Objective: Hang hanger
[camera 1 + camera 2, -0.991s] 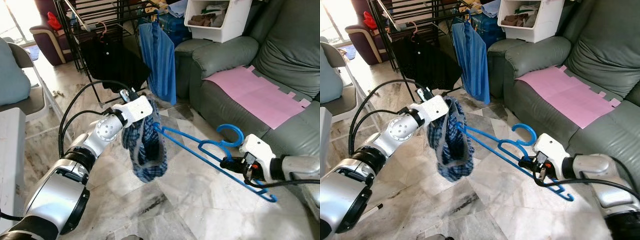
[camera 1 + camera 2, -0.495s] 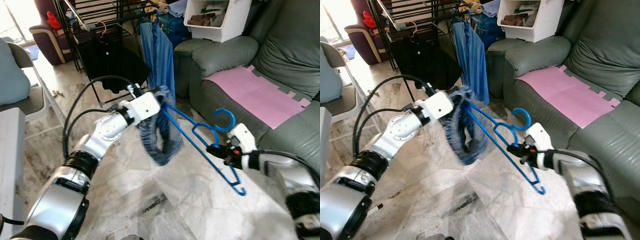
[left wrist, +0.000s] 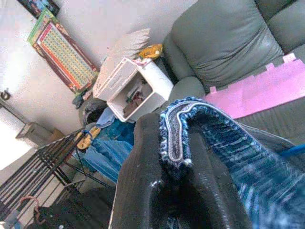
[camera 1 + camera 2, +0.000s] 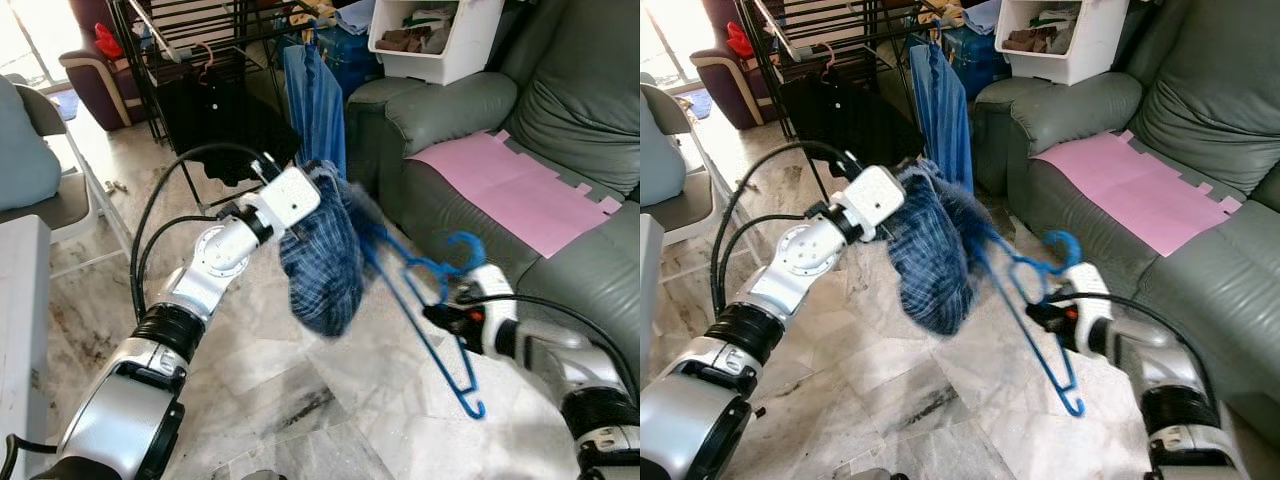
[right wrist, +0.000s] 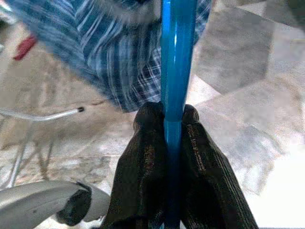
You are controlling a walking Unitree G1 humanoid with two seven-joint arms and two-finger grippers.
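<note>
both grippers loaded: right gripper [image 5: 172, 125] pinching the blue hanger [image 4: 430, 320] mid-bar, left gripper [image 3: 177, 167] clamped on the shirt [image 4: 325, 265] hem, hanger's long axis running up-left into the shirt, rack [image 4: 190, 40] well beyond, nearer the left arm.

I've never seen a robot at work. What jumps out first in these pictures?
Two silver arms share one job over the marble floor: the left gripper pinches a blue plaid garment, while the right gripper is shut on a bright blue hanger poking into it. Behind stand a black drying rack with clothes and a grey sofa bearing a pink mat.
</note>
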